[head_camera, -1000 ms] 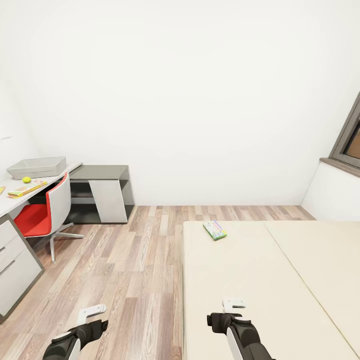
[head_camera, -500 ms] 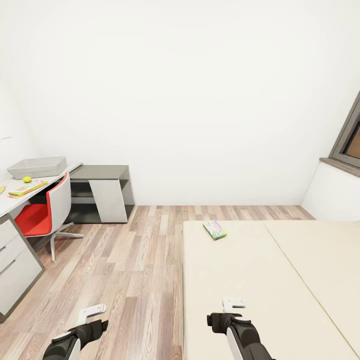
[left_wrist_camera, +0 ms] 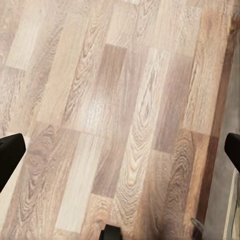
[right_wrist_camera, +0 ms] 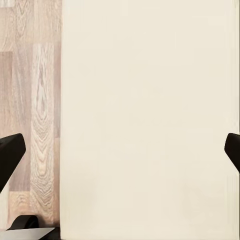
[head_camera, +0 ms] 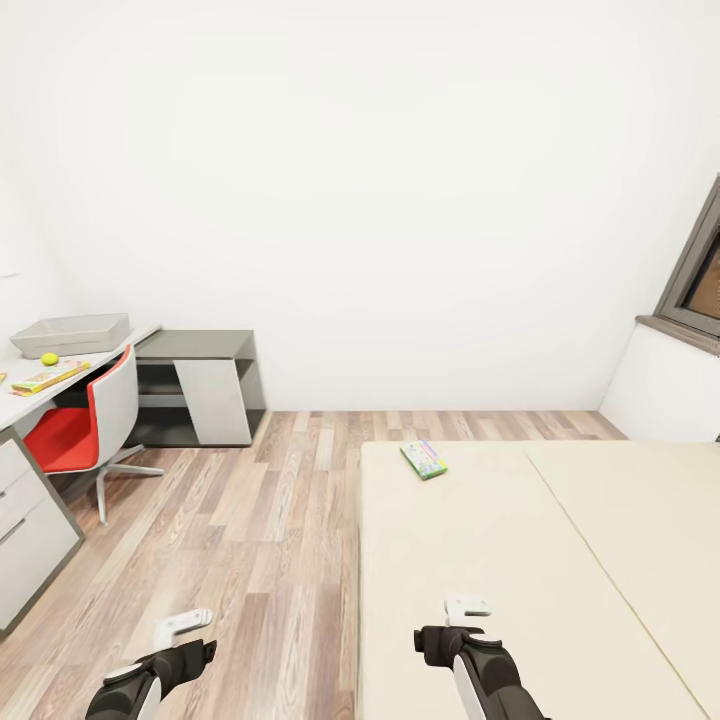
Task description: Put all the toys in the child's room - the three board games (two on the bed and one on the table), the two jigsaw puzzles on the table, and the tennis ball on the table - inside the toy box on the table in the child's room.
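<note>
The whole view has slid slightly left since a moment ago, so the camera turned. A green-edged board game lies on the beige bed at 12 o'clock. At 10 o'clock the table holds the toy box and tennis ball. Both claws, left and right, hang spread and empty.

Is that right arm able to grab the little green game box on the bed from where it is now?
Probably not yet. The right gripper hangs open over the near mattress, while the game box lies farther up the bed. Nothing blocks the way.
</note>
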Controlling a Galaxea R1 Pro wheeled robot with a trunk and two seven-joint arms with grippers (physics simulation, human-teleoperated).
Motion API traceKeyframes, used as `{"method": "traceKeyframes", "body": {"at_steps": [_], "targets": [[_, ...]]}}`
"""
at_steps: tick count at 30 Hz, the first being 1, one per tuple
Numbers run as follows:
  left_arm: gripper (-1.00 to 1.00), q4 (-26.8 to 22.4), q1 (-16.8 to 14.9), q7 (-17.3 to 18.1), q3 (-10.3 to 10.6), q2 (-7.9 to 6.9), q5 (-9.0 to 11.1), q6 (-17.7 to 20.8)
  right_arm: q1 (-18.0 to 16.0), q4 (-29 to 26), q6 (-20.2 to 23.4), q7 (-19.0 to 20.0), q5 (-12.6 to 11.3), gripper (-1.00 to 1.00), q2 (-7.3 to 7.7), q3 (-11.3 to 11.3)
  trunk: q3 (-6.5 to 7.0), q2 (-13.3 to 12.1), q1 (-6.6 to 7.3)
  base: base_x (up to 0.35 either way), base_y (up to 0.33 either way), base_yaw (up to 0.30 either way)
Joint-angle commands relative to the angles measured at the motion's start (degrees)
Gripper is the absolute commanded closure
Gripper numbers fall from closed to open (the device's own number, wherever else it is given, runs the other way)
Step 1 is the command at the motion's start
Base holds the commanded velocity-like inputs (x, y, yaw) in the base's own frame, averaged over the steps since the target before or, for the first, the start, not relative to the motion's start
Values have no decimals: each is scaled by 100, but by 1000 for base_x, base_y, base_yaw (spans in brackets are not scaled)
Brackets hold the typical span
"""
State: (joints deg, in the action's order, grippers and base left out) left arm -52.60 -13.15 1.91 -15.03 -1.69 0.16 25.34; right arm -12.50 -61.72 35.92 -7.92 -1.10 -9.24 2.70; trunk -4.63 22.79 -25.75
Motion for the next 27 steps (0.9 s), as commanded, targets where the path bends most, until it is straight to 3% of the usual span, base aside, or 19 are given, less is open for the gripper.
{"method": "traceKeyframes", "body": {"at_steps": [1, 27], "targets": [[-100, -11, -4, 20, -11, 2, 2, 36, -3, -6, 29, -35, -13, -100, 2, 12, -13, 13, -4, -15, -227, 0], [-100, -14, -4, 20, -8, 3, 2, 34, -7, -6, 29, -35, -13, -100, 2, 12, -13, 13, -4, -9, -78, 0]]}}
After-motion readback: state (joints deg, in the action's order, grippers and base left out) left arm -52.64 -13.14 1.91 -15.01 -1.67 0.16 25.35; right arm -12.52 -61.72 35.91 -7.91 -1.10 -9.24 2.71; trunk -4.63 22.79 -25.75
